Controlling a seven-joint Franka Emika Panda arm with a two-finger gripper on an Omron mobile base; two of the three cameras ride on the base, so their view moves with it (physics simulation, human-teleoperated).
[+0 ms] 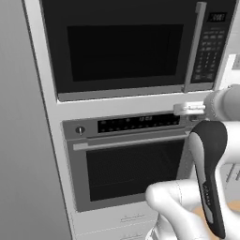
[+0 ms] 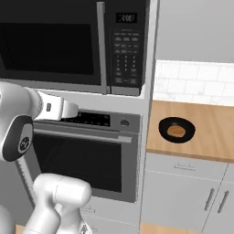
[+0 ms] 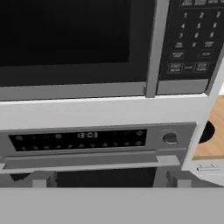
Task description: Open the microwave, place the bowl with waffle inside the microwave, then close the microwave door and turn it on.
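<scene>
Looked like a stiff, hinged job: the big built-in black and grey microwave sat shut in the white cabinet column, right above the grey oven with the horizontal handle. Probably best grabbed by the tall vertical grey bar handle on the wide black glass microwave door, low down, then swung out; rigid metal, maybe a bit slick. Shallow round black bowl with the golden waffle waited on the wooden bench off to the right, well apart, likely light and easy to tip. White two-finger hand hung spread fully wide, empty, touching nothing, just below the microwave.
</scene>
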